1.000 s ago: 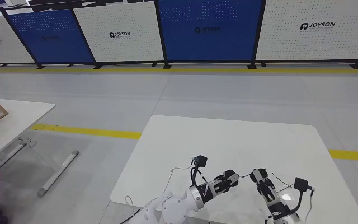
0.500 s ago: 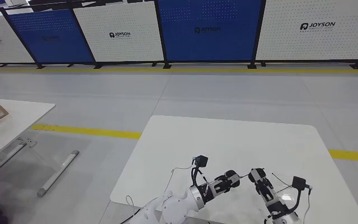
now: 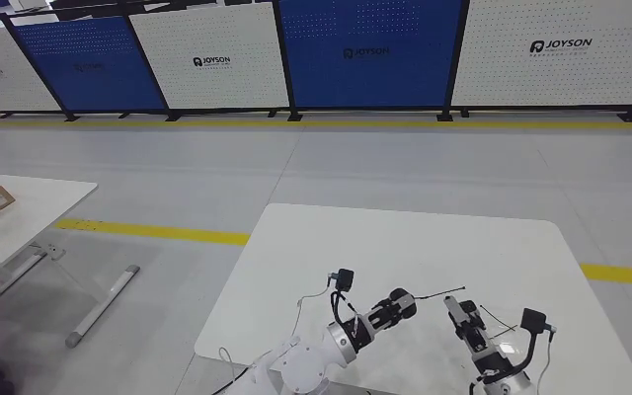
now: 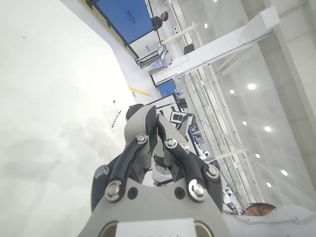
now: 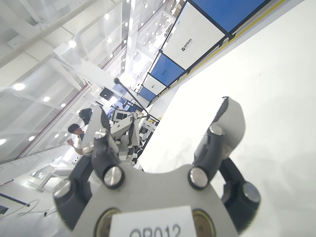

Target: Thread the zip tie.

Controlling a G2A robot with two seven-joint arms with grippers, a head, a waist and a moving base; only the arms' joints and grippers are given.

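Black and thin, the zip tie point(image 3: 439, 294) stuck out straight from the left gripper point(image 3: 402, 300), which pinched one end, low in the top view above the tabletop point(image 3: 395, 237). The right gripper point(image 5: 163, 106) stood spread near the free end. We judged no loop formed yet, so the threading itself was still to do

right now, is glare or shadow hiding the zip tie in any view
Top view: even light, zip tie dark on the white table, no glare. Right wrist view: lamps flare behind it, yet it stands out dark. Left wrist view: table washed near white.
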